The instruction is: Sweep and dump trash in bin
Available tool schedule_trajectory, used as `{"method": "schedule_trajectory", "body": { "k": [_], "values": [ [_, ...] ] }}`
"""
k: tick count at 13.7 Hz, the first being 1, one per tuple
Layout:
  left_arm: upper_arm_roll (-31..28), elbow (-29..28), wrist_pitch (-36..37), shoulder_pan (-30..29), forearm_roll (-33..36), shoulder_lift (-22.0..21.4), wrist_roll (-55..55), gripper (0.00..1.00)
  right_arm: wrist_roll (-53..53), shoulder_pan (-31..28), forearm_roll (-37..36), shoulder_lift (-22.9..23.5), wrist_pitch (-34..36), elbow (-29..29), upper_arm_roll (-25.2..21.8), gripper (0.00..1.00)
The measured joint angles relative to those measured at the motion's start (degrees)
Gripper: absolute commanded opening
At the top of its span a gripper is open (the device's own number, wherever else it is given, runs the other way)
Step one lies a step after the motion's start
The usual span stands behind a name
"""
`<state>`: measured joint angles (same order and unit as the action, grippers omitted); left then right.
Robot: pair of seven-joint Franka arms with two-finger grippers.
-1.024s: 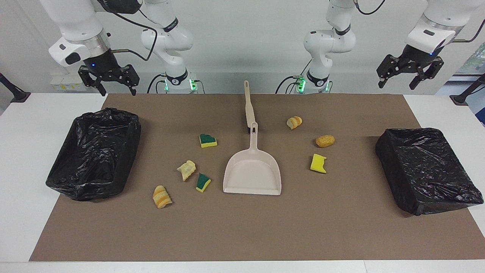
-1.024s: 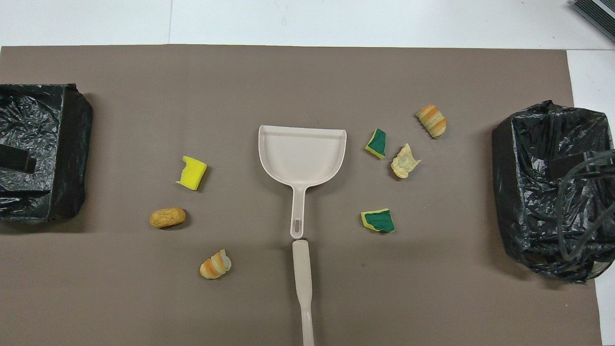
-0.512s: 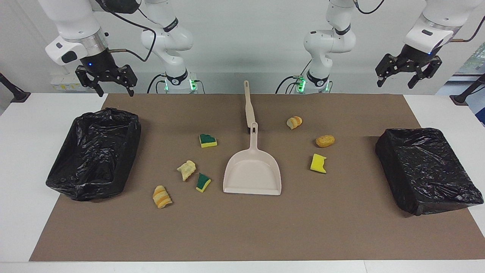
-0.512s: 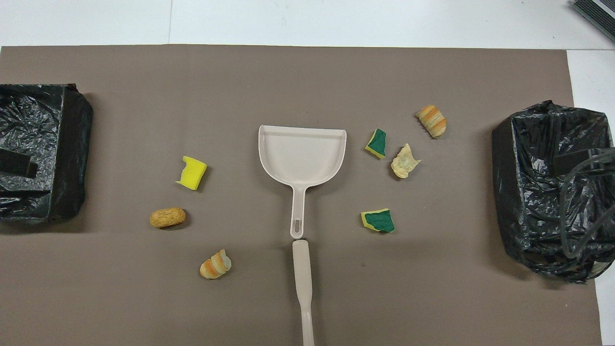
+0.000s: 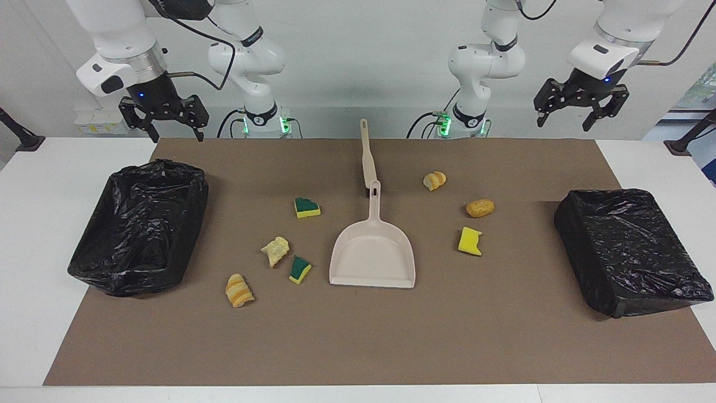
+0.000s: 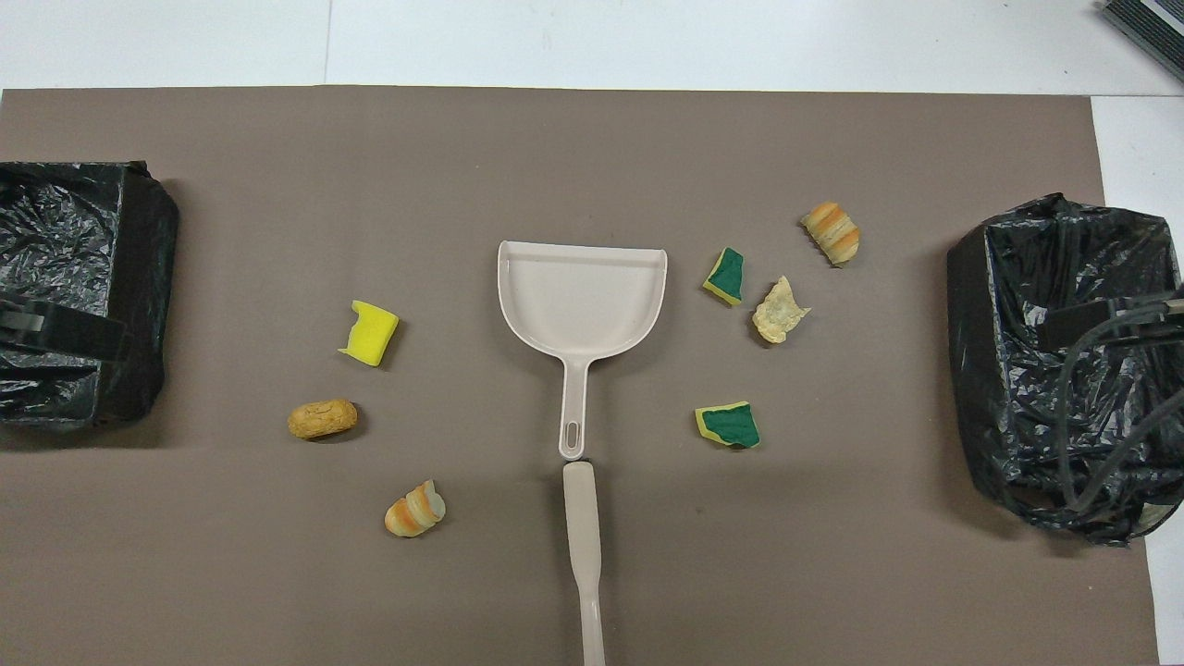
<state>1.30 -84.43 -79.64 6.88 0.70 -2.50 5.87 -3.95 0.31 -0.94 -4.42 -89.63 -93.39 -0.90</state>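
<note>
Seven scraps of trash lie on the brown mat around the beige dustpan (image 5: 373, 258) (image 6: 581, 296). Toward the right arm's end are two green-topped sponge bits (image 5: 306, 207) (image 5: 300, 269), a pale pastry piece (image 5: 275, 250) and a striped pastry (image 5: 239, 290). Toward the left arm's end are a bread piece (image 5: 434, 180), a golden roll (image 5: 480, 208) and a yellow sponge bit (image 5: 470, 241). The brush (image 5: 366, 151) (image 6: 583, 536) lies end to end with the dustpan's handle, nearer to the robots. My right gripper (image 5: 174, 133) and left gripper (image 5: 576, 115) hang open and empty, high over the bins at the mat's two ends.
Two bins lined with black bags stand on the mat, one at the right arm's end (image 5: 140, 224) (image 6: 1045, 277) and one at the left arm's end (image 5: 626, 246) (image 6: 83, 277). White table (image 5: 33, 252) surrounds the mat.
The left gripper has drifted toward the middle of the table. The right gripper has shifted only a little. The scraps, dustpan and brush have not moved.
</note>
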Motion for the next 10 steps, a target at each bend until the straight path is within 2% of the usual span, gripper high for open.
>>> {"method": "schedule_trajectory", "body": {
  "k": [2,7,10],
  "values": [
    [0.18,-4.03,-1.95,2.31,-0.48,-1.23,-0.01,1.0,0.41,1.35,1.4,-0.01,-2.42,-1.58,0.31,1.0],
    [0.42,-19.81,-13.23,6.34,-0.75,-5.29,-0.13,1.0,5.2,6.06,2.32,1.24,-3.82,-2.77,0.66,1.0],
    [0.58,-26.96,-16.87,12.59,-1.0,-6.28,-1.14,1.0,9.06,8.6,2.47,2.96,-4.28,-2.81,0.71,1.0]
  ]
}}
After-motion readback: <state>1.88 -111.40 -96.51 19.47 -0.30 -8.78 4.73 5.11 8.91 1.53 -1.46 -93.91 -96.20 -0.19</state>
